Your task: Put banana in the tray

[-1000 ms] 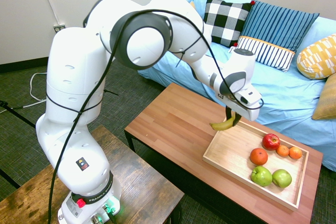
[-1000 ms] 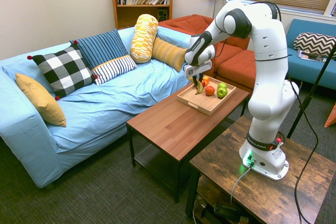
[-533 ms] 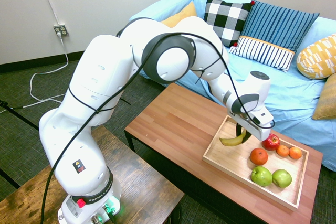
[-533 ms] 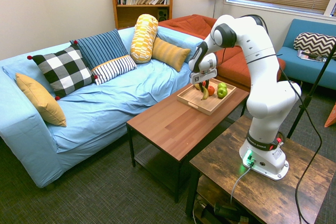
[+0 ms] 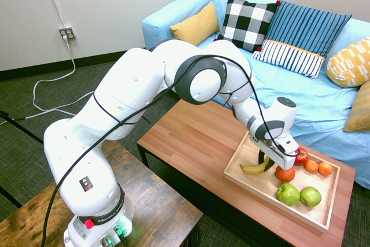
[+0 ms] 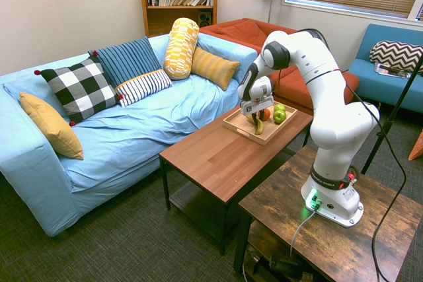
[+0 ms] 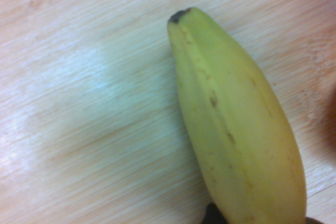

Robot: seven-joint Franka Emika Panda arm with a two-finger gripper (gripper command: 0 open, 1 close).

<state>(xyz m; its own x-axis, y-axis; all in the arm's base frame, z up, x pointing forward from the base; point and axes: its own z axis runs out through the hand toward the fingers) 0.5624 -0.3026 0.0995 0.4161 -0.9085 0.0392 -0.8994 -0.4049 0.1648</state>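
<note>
gripper (image 5: 266,159) clamped on the banana (image 5: 254,168), pointing straight down over the tray (image 5: 250,176) – fingers pinching the fruit near one end, the rest curving out toward the tray's corner nearest the arm's base. hangs low, banana at or just above the tray floor; cannot tell whether touching. seen close from the wrist: yellow-green skin with small brown flecks, dark tip, pale wood grain behind.

tray sits on the far end of the reddish-brown table (image 5: 191,137), by the edge facing the blue sofa (image 5: 300,91). holds a red apple (image 5: 301,155) just beside the gripper, an orange (image 5: 284,173) next to it, two smaller oranges (image 5: 318,167) along the sofa-side rim, two green apples (image 5: 299,194) toward the opposite rim.

from the other side – banana (image 6: 258,125) below the gripper (image 6: 256,115), inside the tray (image 6: 239,125).
</note>
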